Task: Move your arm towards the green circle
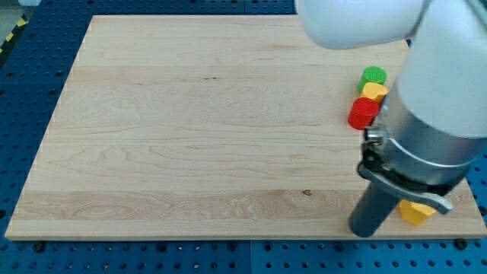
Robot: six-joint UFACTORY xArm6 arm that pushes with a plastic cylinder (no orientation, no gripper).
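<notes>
Now | my tip (pixel 364 230) bottom right, well apart from green circle (pixel 374 74) | pincer unseen

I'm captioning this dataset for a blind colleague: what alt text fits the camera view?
A robot arm's dark rod rests my tip near the bottom right of a wooden board, below a cluster of green circle, yellow block and red block. Another yellow block sits just right of the tip, partly hidden by the arm.

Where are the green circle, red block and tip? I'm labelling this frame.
green circle (pixel 374 74), camera view, top face.
red block (pixel 364 112), camera view, top face.
my tip (pixel 365 230), camera view, rod's lower end.
</notes>
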